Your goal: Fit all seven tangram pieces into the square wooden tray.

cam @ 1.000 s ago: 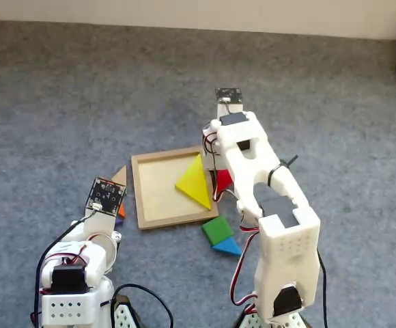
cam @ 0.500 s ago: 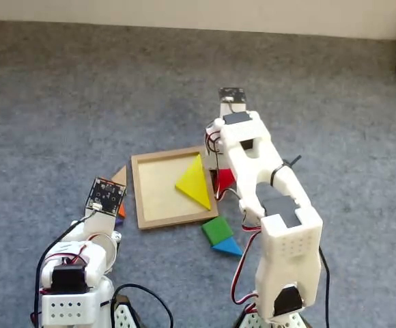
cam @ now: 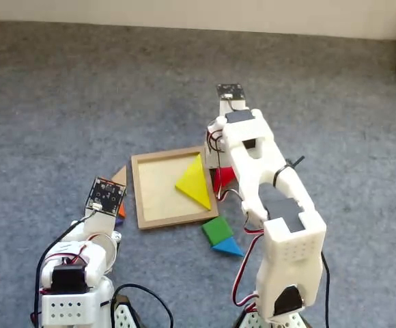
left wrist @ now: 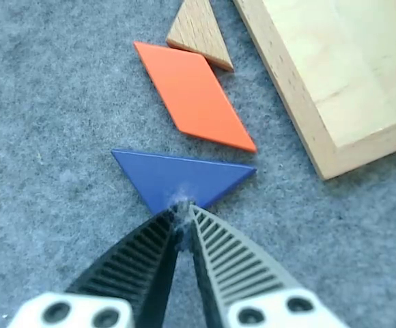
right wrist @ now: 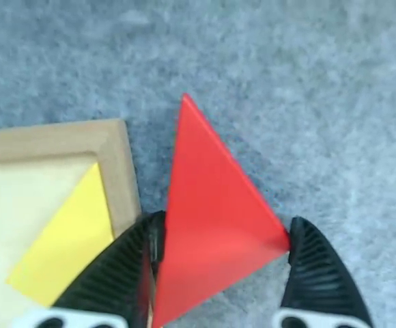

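Progress: 1 of 7 in. The yellow triangle [cam: 194,183] is lying inside the tray [cam: 137,195]; 6 are waiting outside the tray.

- Right gripper [right wrist: 225,229]: jaws clamping the red triangle [right wrist: 211,219], just beside the tray's rim.
- Left gripper [left wrist: 184,208]: jaws together, tip touching the dark blue triangle [left wrist: 181,178]; orange parallelogram [left wrist: 194,96] and wooden triangle [left wrist: 196,31] lying nearby.
- Green piece [cam: 216,229] and light blue piece [cam: 227,246] sitting untouched.

Versus 1 s ago: the right arm is shifting only slightly; the pieces are staying put.

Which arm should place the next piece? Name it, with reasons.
Right: the right end effector grips the red triangle beside the tray. The left end effector is shut, tips at the blue triangle, holding nothing.
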### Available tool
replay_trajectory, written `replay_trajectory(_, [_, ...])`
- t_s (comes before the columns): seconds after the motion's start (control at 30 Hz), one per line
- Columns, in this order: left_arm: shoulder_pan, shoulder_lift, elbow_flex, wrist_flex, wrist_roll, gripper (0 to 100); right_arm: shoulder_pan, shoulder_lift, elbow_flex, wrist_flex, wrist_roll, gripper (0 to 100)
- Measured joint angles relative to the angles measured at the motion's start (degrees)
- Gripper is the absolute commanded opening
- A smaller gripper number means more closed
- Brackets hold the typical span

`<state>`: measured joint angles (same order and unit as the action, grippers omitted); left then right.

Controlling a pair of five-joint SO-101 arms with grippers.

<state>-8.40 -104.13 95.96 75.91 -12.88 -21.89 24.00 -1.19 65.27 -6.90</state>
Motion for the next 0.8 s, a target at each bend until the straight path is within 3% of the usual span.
replay_trajectory(0.2, [0.00,0.00,0.00,0.00,0.00,1,0.00,-0.53,0.00,0.09,5.63,15.2])
replay_trajectory(0.43, [0.00,0.00,0.00,0.00,0.00,1,0.00,-9.67,4.40,-0.09,6.86,15.2])
replay_trajectory(0.8, [0.00,0.00,0.00,0.00,0.00,1,-6.51,-24.70,24.00,-11.34,22.24,15.2])
